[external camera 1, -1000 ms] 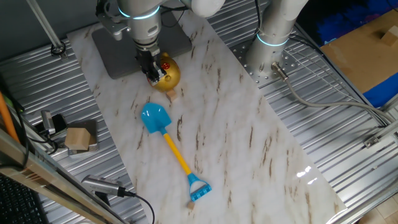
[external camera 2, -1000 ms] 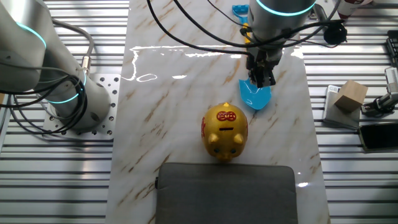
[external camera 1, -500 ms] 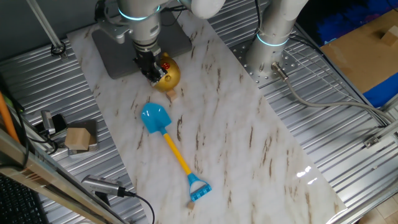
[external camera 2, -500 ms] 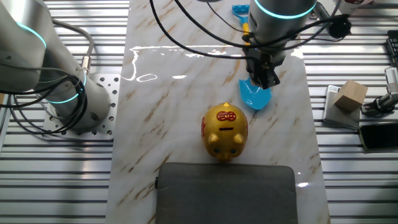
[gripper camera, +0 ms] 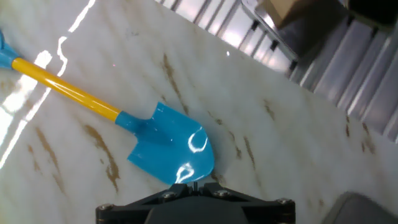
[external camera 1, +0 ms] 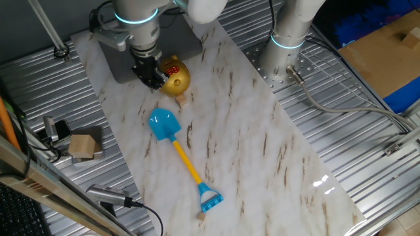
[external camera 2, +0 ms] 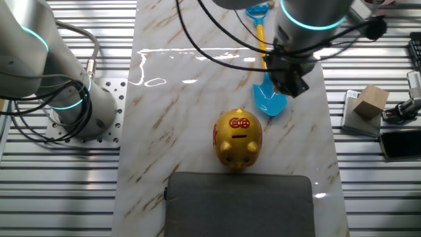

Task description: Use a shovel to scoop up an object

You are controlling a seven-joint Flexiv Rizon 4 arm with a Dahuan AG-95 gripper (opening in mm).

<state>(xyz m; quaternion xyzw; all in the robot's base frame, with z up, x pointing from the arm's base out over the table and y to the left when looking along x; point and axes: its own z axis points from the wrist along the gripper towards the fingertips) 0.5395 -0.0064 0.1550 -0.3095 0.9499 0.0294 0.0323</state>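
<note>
The shovel lies flat on the marble table, its light-blue blade (external camera 1: 163, 124) towards the gold pig, its yellow shaft (external camera 1: 187, 164) running to the blue D end (external camera 1: 210, 198). It also shows in the other fixed view (external camera 2: 270, 102) and in the hand view (gripper camera: 171, 146). A tiny tan cube (external camera 1: 184, 100) lies just in front of the pig; it is hidden in the other views. My gripper (external camera 1: 149, 75) (external camera 2: 293, 85) (gripper camera: 196, 185) hangs above the table beyond the blade's tip. Its jaws are shut and hold nothing.
The gold pig bank (external camera 1: 176, 77) (external camera 2: 238, 139) stands next to a grey mat (external camera 1: 118, 62). A larger tan block (external camera 1: 82, 145) sits off the table. A second arm's base (external camera 1: 289, 39) stands beside the table. A small tan bit (external camera 1: 200, 214) lies by the D end.
My gripper has shifted sideways away from the pig, towards the table edge on the block's side. The shovel, cube and pig have not moved.
</note>
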